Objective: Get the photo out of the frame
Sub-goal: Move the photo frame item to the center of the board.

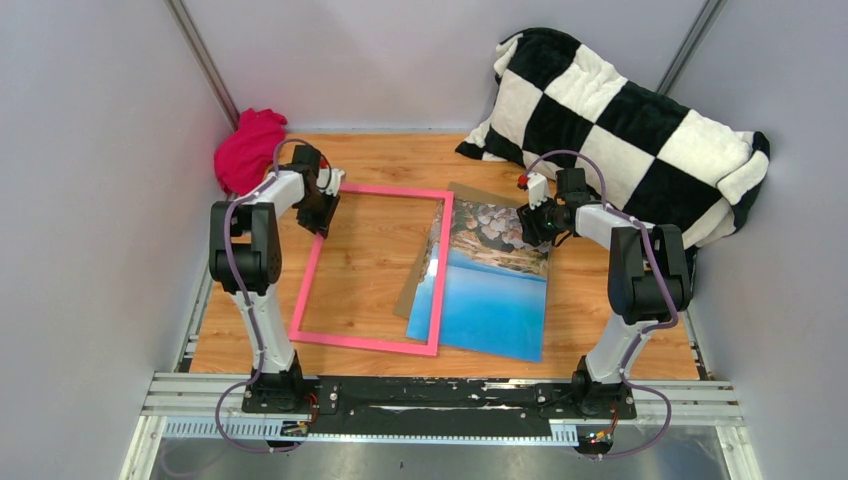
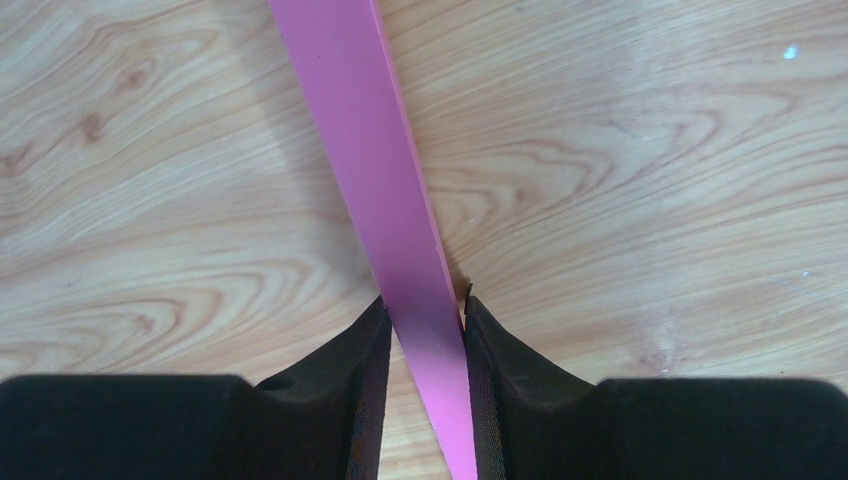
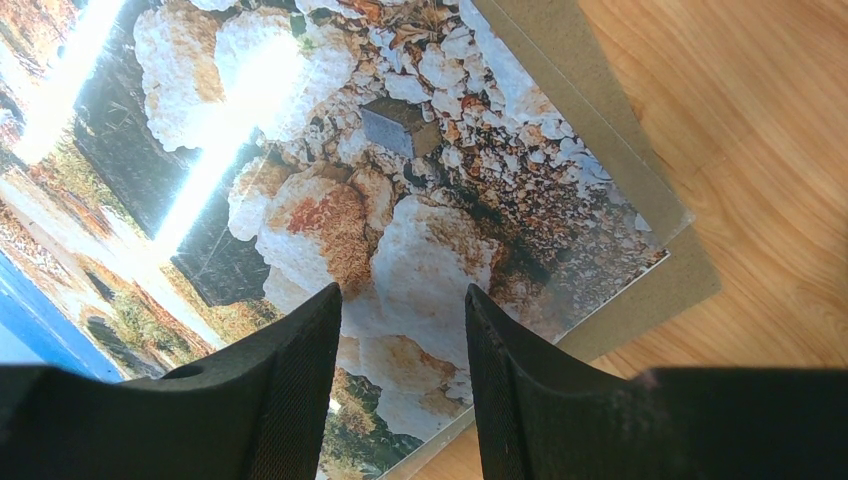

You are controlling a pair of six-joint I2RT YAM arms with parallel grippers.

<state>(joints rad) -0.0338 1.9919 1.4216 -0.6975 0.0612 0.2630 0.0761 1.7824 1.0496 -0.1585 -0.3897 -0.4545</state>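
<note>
The frame (image 1: pixel 370 343), a thin pink border with bare table showing through it, is over the table's left half. My left gripper (image 1: pixel 322 210) is shut on its left bar near the far corner; in the left wrist view the pink bar (image 2: pixel 370 150) runs between the two fingers of the gripper (image 2: pixel 425 310). The photo (image 1: pixel 495 300) of blue sea and pale rocks lies to the right on a brown board (image 1: pixel 418 285), its left edge under the frame's right bar. My right gripper (image 1: pixel 528 228) is open and empty over the photo's rocky far part (image 3: pixel 330 200), fingers (image 3: pixel 300 380) apart.
A magenta cloth (image 1: pixel 250 150) lies at the back left corner. A black and white chequered cushion (image 1: pixel 620 120) fills the back right. Grey walls enclose three sides. The brown board's corner (image 3: pixel 650 290) sticks out past the photo on the wooden table (image 3: pixel 760 150).
</note>
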